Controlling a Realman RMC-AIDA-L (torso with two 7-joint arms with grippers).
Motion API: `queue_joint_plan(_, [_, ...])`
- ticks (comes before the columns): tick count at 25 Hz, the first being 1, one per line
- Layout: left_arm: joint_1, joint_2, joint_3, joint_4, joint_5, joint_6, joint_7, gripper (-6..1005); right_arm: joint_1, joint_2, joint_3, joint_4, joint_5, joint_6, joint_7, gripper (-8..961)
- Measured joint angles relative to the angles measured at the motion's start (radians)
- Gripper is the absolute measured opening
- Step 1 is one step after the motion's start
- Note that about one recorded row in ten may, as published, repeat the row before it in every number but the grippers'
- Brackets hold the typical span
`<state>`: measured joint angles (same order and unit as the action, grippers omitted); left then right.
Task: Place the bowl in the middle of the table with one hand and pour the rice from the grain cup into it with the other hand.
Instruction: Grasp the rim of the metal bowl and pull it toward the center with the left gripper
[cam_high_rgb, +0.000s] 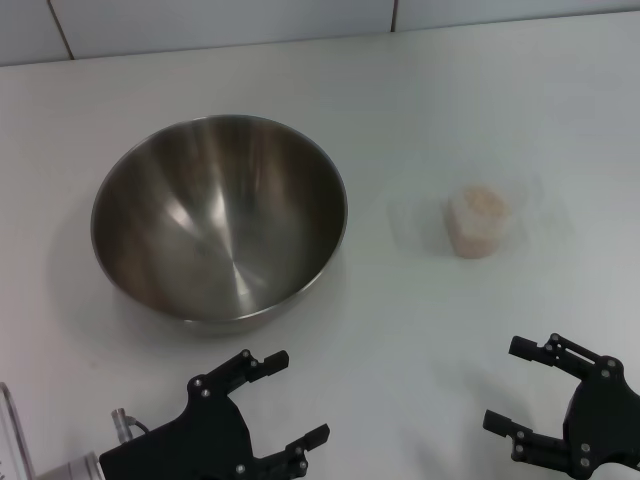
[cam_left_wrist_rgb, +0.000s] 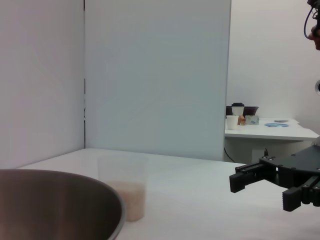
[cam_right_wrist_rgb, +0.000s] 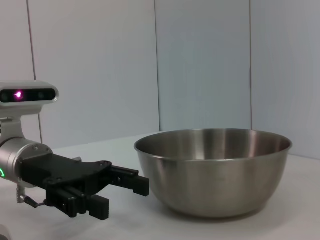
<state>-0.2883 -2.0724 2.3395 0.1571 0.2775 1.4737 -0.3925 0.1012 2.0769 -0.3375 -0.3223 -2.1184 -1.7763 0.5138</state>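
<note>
Near bowl (cam_high_rgb: 220, 220), left tool (cam_high_rgb: 285, 400) wide open, empty, right tool (cam_high_rgb: 515, 385) likewise.

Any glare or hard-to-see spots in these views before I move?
Head view: bright streaks glare inside the bowl; the clear grain cup nearly vanishes against the white table, only the rice shows. Left wrist view: cup walls faint against the wall. Right wrist view: bowl evenly lit, soft shadow beneath.

I see the bowl (cam_high_rgb: 219, 220) left on the table (cam_high_rgb: 400, 350), the cup (cam_high_rgb: 478, 222) with rice (cam_high_rgb: 480, 203) right of it, apart.
</note>
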Motion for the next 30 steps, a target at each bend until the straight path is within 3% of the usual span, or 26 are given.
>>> queue_joint_plan(9, [0.003,0.001,0.007,0.025,0.0,-0.011,0.0,813,0.001,0.001,0.0,-0.006,0.0,-0.005,0.0,816])
queue_joint_plan(12, [0.035,0.009,-0.022,0.067,-0.005,0.134,0.003,813,0.001,0.002,0.0,-0.008,0.0,-0.006,0.0,816])
queue_joint_plan(13, [0.045,0.013,-0.07,0.082,-0.008,0.237,-0.011,813,0.001,0.002,0.0,-0.009,0.0,-0.006,0.0,816])
queue_joint_plan(14, [0.044,0.016,-0.089,0.087,-0.008,0.257,-0.02,813,0.001,0.002,0.0,-0.009,0.0,-0.006,0.0,816])
queue_joint_plan(17, [0.025,0.057,-0.21,0.138,-0.001,0.343,-0.175,813,0.002,0.002,0.0,-0.009,0.0,-0.006,0.0,816])
queue_joint_plan(18, [0.017,0.081,-0.248,0.168,0.001,0.33,-0.258,812,0.002,0.002,0.0,-0.009,0.0,-0.007,0.0,816])
queue_joint_plan(19, [0.017,0.081,-0.248,0.168,0.001,0.33,-0.258,812,0.002,0.001,0.0,-0.009,0.0,-0.007,0.0,816])
queue_joint_plan(21, [0.032,0.143,-0.357,0.306,0.043,0.197,-0.408,812,0.001,0.0,0.0,-0.011,0.0,-0.008,0.0,817])
queue_joint_plan(22, [0.052,0.16,-0.405,0.38,0.08,0.12,-0.452,812,0.001,0.0,0.0,-0.013,0.0,-0.009,0.0,817])
queue_joint_plan(25, [0.065,0.172,-0.439,0.431,0.105,0.067,-0.482,812,-0.002,0.0,0.004,-0.021,0.0,-0.012,0.0,817])
queue_joint_plan(26, [0.166,0.177,-0.604,0.8,0.362,-0.316,-0.686,812,-0.003,0.0,0.004,-0.022,0.0,-0.012,0.0,817])
queue_joint_plan(28, [0.216,0.152,-0.694,1.02,0.579,-0.532,-0.883,812,-0.003,0.001,0.006,-0.023,0.0,-0.013,0.0,817])
queue_joint_plan(29, [0.211,0.142,-0.771,1.147,0.82,-0.654,-1.137,812,-0.002,0.001,0.005,-0.023,0.0,-0.013,0.0,817])
queue_joint_plan(30, [0.196,0.138,-0.81,1.182,0.935,-0.68,-1.258,812,-0.001,0.001,0.004,-0.023,0.001,-0.013,0.0,817])
